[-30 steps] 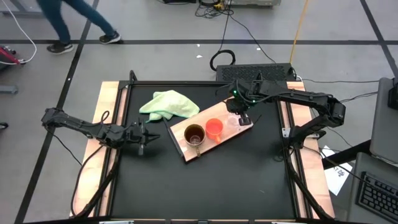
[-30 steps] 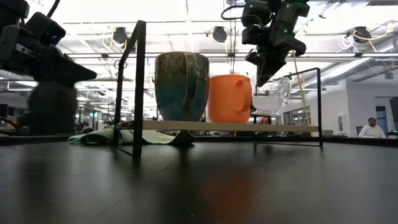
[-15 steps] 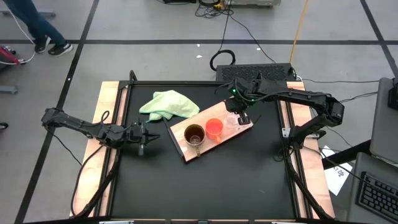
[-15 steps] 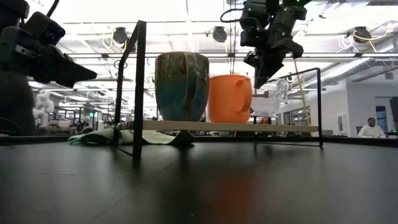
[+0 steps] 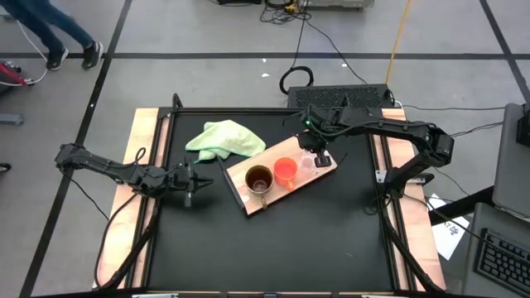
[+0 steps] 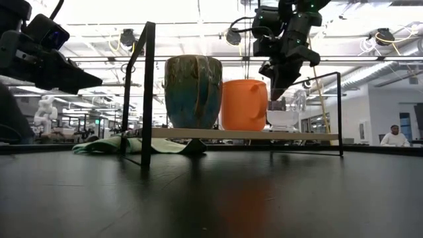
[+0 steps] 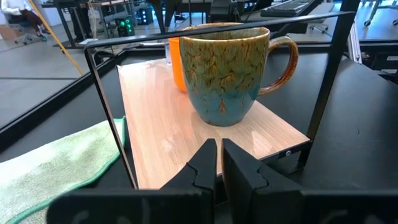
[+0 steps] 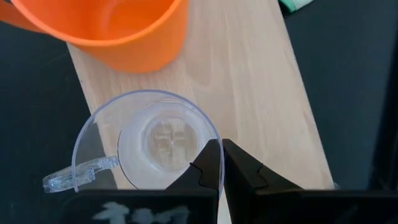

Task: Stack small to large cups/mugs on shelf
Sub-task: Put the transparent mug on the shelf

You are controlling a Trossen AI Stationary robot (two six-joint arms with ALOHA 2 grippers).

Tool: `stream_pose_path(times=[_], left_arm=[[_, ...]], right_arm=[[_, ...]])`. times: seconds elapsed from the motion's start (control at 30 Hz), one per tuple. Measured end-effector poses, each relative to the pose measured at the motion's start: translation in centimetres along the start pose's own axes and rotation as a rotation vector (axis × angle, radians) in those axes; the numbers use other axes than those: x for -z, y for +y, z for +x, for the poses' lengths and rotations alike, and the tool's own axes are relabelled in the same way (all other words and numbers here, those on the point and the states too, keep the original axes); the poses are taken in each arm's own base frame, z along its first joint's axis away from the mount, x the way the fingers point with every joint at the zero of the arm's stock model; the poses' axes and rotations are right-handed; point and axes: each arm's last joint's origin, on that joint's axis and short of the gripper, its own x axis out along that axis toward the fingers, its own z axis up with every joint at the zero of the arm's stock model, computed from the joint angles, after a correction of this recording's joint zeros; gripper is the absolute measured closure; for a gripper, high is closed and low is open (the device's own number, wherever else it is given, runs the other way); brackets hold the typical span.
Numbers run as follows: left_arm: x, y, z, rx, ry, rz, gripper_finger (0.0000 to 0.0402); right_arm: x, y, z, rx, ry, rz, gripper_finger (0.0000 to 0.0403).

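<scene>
- The light-wood shelf (image 5: 278, 187) lies aslant at the middle of the black table (image 5: 273, 248); three vessels stand on it in a row
- The large tan-brown mug (image 5: 258, 179) stands at one end; the orange cup (image 5: 286, 170) is just beside it; the clear glass cup (image 8: 149, 142) stands at the other end, upright, handle outward
- The right gripper (image 5: 319, 154) is down at the glass cup's rim; its fingers (image 8: 208, 163) are pressed together, pinching the cup's wall between them
- The left gripper (image 5: 193, 184) waits near the table's left side, pointing at the mug; its fingers (image 7: 207, 163) are almost touching, empty
- A pale green cloth (image 5: 225, 137) lies bunched beyond the shelf
</scene>
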Motion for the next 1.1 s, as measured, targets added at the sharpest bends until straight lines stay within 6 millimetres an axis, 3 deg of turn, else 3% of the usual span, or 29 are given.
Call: stream_pose_path(times=[1.1], left_arm=[[0.04, 0.00, 0.00, 0.000, 0.004, 0.005, 0.0376]], right_arm=[[0.25, 0.26, 0.92, -0.050, -0.009, -0.032, 0.0403]])
